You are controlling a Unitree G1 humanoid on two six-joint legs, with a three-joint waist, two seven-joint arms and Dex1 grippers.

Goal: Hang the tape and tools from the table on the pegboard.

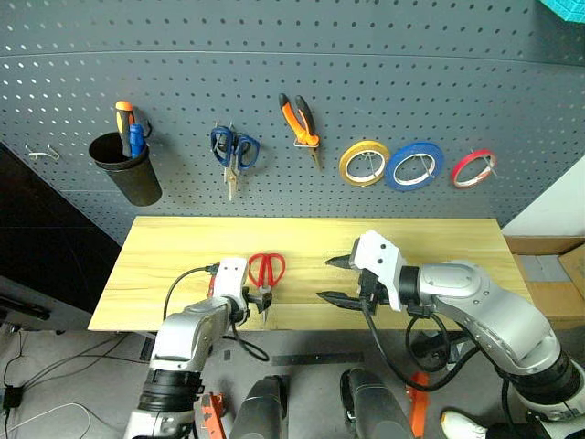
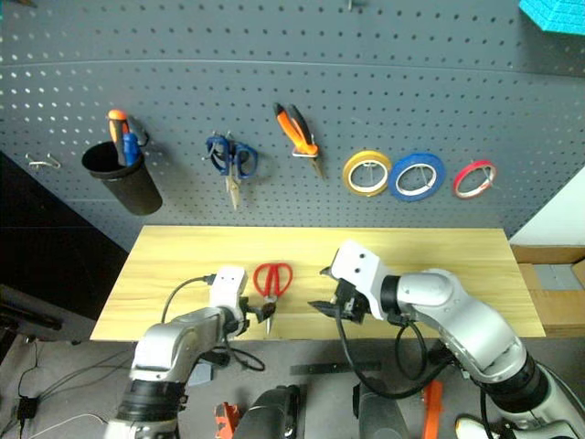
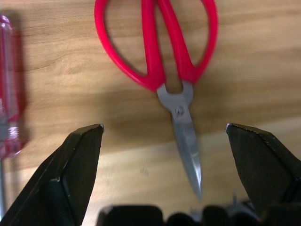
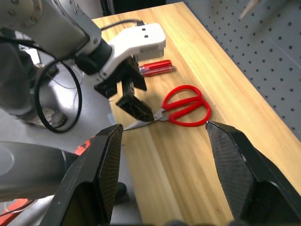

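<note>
Red-handled scissors (image 1: pixel 266 270) lie on the table (image 1: pixel 439 251), blades toward the near edge. My left gripper (image 1: pixel 257 306) hangs open just over the blade tips (image 3: pixel 190 160), one finger on either side, holding nothing. The red-handled screwdriver (image 4: pixel 155 68) lies beside that gripper, on the side away from the scissors, partly hidden by it in the eye views. My right gripper (image 1: pixel 331 279) hovers open and empty above the table's middle, to the right of the scissors. On the pegboard (image 1: pixel 183 82) hang the blue tape (image 1: pixel 414 165) and the orange-and-black pliers (image 1: pixel 299 120).
Also on the pegboard are a black cup (image 1: pixel 126 167) with orange and blue handles, blue-handled scissors (image 1: pixel 234 149), a yellow roll (image 1: pixel 364 163), a thin red roll (image 1: pixel 473 168) and a bare hook (image 1: pixel 41 154) at far left. Cardboard boxes (image 1: pixel 548 274) stand right of the table.
</note>
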